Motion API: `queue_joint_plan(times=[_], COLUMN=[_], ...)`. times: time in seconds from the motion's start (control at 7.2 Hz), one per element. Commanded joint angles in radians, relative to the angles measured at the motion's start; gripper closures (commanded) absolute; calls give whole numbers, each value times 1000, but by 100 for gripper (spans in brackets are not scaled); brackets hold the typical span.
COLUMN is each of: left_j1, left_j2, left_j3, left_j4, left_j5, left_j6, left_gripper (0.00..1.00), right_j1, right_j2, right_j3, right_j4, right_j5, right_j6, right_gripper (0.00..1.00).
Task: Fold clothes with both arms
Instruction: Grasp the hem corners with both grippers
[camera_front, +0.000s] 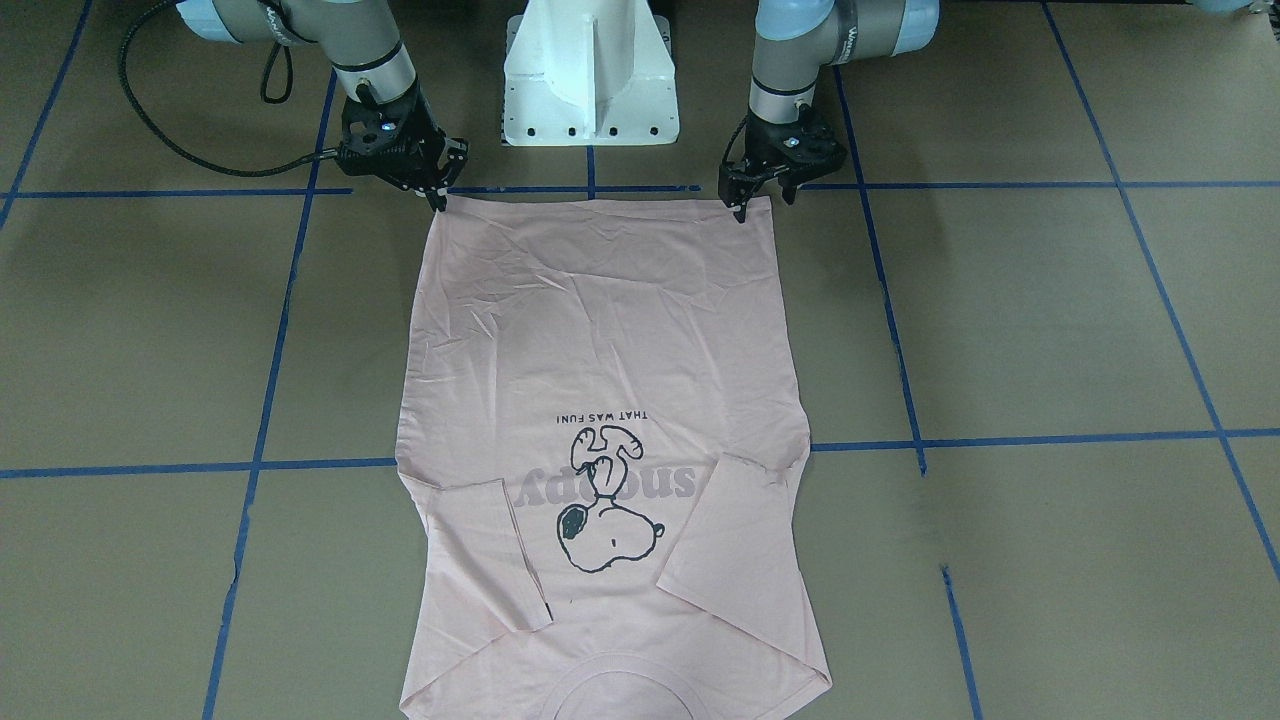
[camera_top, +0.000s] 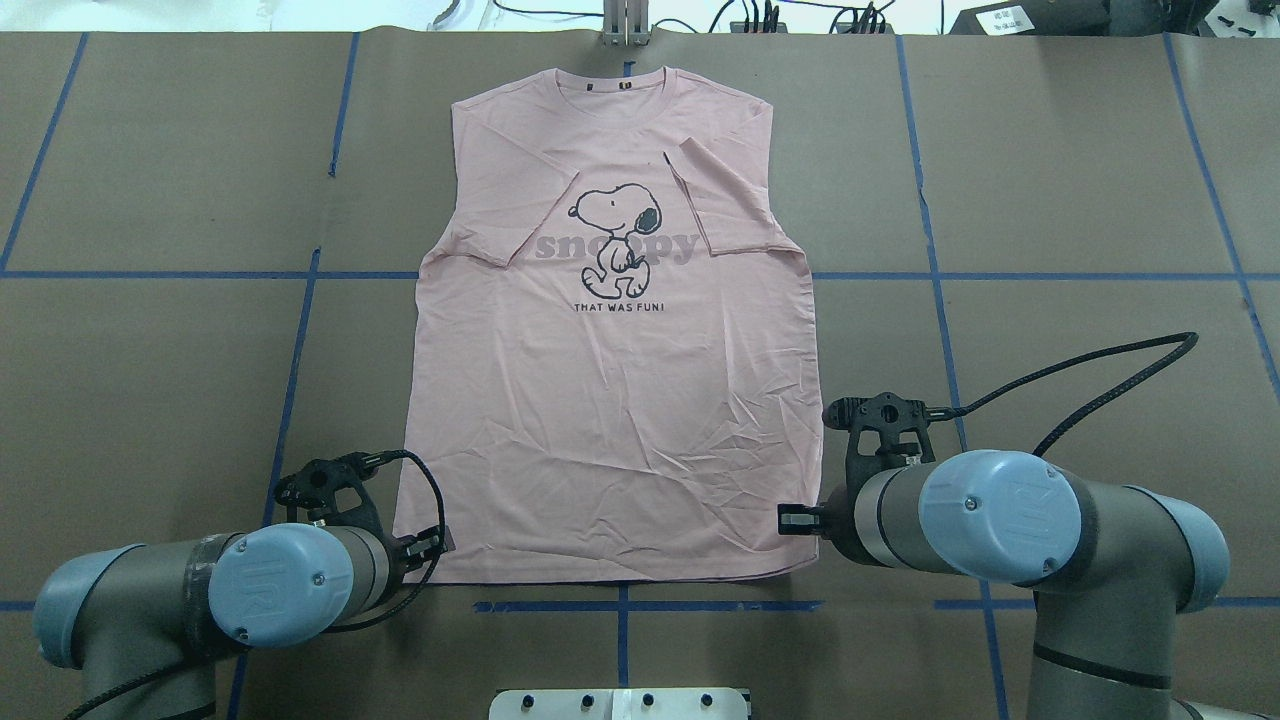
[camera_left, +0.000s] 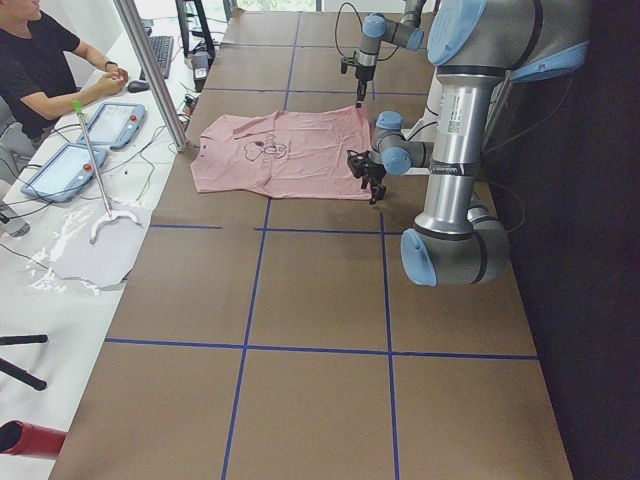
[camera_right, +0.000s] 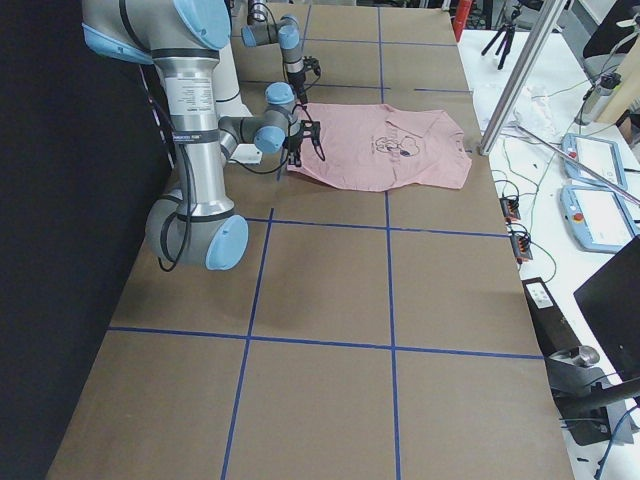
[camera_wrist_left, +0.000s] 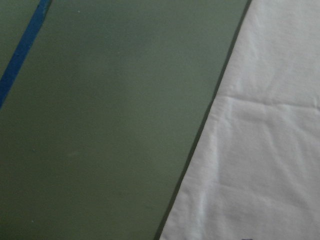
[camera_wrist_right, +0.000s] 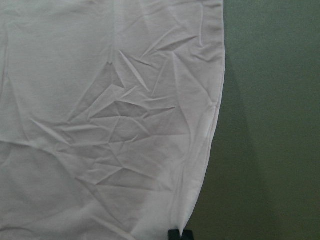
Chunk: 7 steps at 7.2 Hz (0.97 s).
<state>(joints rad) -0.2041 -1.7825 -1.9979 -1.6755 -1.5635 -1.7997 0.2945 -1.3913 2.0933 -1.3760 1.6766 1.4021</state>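
Note:
The pale pink T-shirt lies flat, Snoopy print up, both sleeves folded inward, collar at the far edge and hem toward me. My right gripper is at the hem corner on my right. In the right wrist view its dark tip sits on the shirt edge, and creases rise toward it, so it looks shut on the cloth. My left gripper touches the other hem corner. Its wrist view shows bare table beside flat cloth, and it is open, though I cannot tell whether it is closing.
The white pedestal base stands between the arms. Blue tape lines cross the brown table. A metal post stands by the collar end. A seated operator with tablets is beyond the far edge.

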Motion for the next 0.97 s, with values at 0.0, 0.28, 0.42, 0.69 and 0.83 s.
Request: queue_joint_plan(times=[0.0,0.28,0.42,0.69,0.83], left_j1=[2,2,2,0,-3], left_j2=[-1,-5,-9,-14,-2], left_j3=[-1,-5,-12,-24,-69], left_j4=[-1,-1,-1,-1,0], left_j5=[-1,-4,-7,-12,-13], left_j6=[0,2,2,5,14], left_gripper=[66,97,100,100,100], right_j1=[0,2,2,8,24], right_j2=[0,0,0,-1,-12], right_j3=[1,1,1,4,22], right_j4=[0,0,0,0,0], right_j5=[0,0,0,12,50], right_j6=[0,-2,-2,-3,-6], right_gripper=[100,100,100,100,100])
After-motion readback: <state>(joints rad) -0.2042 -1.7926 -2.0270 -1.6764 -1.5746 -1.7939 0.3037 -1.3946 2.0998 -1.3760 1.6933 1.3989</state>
